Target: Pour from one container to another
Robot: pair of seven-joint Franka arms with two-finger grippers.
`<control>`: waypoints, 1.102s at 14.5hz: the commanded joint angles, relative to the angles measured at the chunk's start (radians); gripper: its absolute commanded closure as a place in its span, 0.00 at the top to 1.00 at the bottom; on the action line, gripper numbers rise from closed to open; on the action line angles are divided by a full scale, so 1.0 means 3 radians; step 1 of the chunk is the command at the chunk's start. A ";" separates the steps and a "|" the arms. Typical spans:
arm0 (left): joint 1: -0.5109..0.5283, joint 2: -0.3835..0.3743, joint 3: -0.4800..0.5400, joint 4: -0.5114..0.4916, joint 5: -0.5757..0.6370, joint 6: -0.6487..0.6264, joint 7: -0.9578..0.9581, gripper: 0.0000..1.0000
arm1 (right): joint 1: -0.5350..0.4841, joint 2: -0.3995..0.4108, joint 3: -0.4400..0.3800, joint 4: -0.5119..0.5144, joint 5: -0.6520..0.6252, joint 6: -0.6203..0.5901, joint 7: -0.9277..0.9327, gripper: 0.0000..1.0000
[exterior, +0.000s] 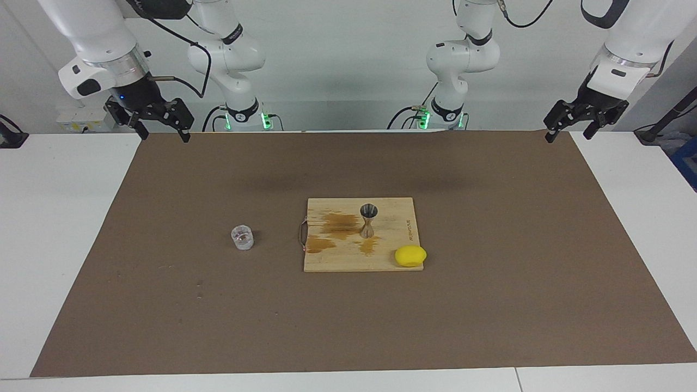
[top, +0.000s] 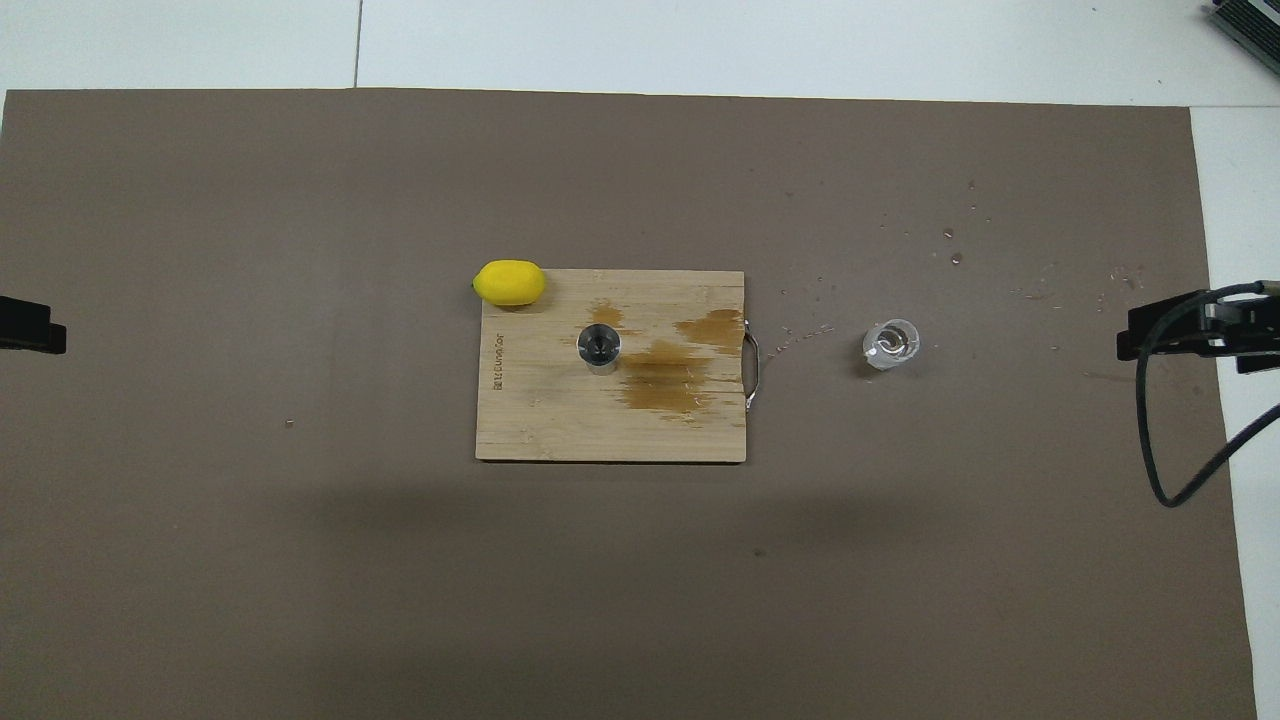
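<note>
The clear glass cup stands upright on the brown mat, beside the board toward the right arm's end of the table. The silver hourglass jigger stands upright on the wooden cutting board. My right gripper hangs open and holds nothing, over the mat's edge at the right arm's end, well away from the cup. My left gripper waits open and holds nothing, over the mat's edge at the left arm's end.
A yellow lemon lies at the board's corner farthest from the robots, toward the left arm's end. Brown wet stains mark the board next to the jigger. A wire handle sticks out of the board toward the cup. Small droplets dot the mat around the cup.
</note>
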 commanded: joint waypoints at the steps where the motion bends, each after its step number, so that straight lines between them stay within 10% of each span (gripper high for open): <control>1: -0.0010 -0.0023 -0.0004 0.0030 0.0015 -0.0058 -0.0044 1.00 | -0.0026 -0.0040 0.0023 -0.0038 -0.0062 0.0125 -0.0092 1.00; 16: -0.0010 -0.0033 0.0002 0.0025 0.0020 -0.0069 -0.0044 1.00 | -0.0031 -0.0050 0.0048 -0.0033 -0.0006 0.0115 -0.0025 1.00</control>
